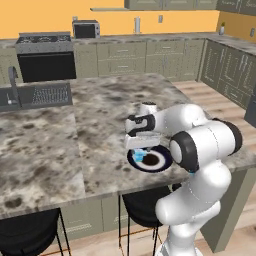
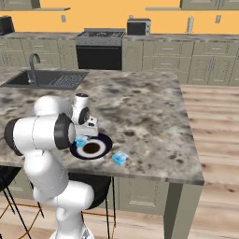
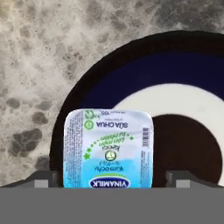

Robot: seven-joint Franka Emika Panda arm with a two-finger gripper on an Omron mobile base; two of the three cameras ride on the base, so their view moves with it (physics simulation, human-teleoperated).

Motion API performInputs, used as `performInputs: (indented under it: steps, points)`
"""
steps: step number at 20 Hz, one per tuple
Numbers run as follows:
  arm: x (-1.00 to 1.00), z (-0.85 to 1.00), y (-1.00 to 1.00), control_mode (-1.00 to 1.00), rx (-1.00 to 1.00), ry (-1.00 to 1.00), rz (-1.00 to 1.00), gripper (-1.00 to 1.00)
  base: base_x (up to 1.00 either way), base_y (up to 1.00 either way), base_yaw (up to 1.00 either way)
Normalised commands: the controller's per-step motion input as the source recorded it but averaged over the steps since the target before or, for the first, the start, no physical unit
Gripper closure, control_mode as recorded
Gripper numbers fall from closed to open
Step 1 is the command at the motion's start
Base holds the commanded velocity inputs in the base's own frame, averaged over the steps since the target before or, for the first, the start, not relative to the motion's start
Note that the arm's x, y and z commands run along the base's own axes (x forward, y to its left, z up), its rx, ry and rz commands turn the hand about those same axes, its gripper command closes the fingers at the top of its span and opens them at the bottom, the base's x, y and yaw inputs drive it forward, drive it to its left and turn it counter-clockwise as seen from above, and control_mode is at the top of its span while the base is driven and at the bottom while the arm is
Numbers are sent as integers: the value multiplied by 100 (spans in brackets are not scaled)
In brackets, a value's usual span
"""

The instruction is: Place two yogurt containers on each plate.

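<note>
Closest to the hand camera, a light blue square-topped yogurt cup with a printed foil lid [image 3: 108,148] sits on the dark navy round plate with a white ring and dark centre [image 3: 144,72], resting over the navy band at the plate's rim. The pincer [image 3: 109,178] hangs right above it, its two dark fingertips [image 3: 43,179] standing wide on either side of the cup with a gap between each tip and the cup's wall, so nothing is gripped. From the base cameras the white arm bends low over the near edge of the grey mottled stone worktop [image 1: 100,115], the hand pointing down at the plate [image 1: 161,161], where the blue cup [image 1: 138,156] shows just under the pincer [image 1: 141,149]. A second light blue yogurt cup [image 2: 120,158] stands on the bare worktop just beside the plate [image 2: 100,147], toward the front edge (apart from it, not touching). Farther back lie a dark sink with a curved tap [image 2: 44,77], then a black oven [image 2: 99,49] and a microwave [image 2: 138,26] against the orange wall.
</note>
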Motion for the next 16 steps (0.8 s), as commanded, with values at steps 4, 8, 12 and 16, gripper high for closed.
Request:
performInputs:
  steps: [4,8,12,16]
  points:
    - [-46,66,-34,-100,2,-5,0,-100,0,0,0]
    - [-38,19,-76,-100,11,-14,-9,-100,0,0,0]
    - [-32,-4,-70,-100,15,-9,-21,-100,0,0,0]
    - [-7,2,-50,-100,-20,7,-32,-100,0,0,0]
